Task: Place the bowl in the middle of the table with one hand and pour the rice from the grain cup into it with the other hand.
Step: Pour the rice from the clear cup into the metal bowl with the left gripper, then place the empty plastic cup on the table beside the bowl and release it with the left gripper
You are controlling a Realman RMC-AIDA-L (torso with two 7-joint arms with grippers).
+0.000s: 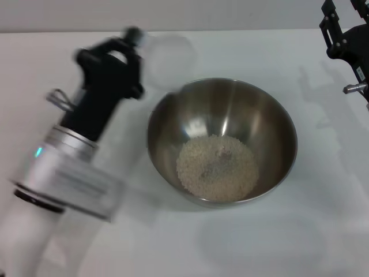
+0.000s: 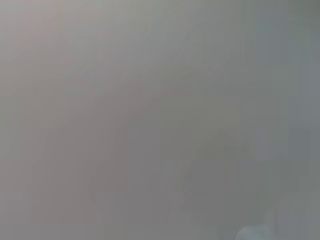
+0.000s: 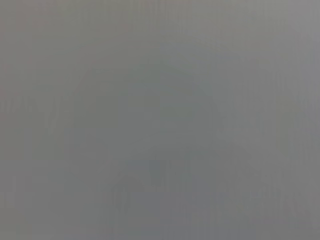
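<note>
The bowl (image 1: 222, 109) stands in the middle of the table (image 1: 323, 231). The rice (image 1: 217, 167) lies in a heap on the bowl's bottom. My left gripper (image 1: 134, 39) is behind and to the left of the bowl, blurred by motion. It holds the grain cup (image 1: 170, 57), which looks empty, just beyond the bowl's far-left rim. My right gripper (image 1: 344, 14) is at the far right edge of the table, raised, with its fingers apart and nothing between them. Both wrist views show only plain grey.
The left arm (image 1: 69, 161) lies across the left side of the table. The right arm's shadow (image 1: 323, 92) falls on the table right of the bowl.
</note>
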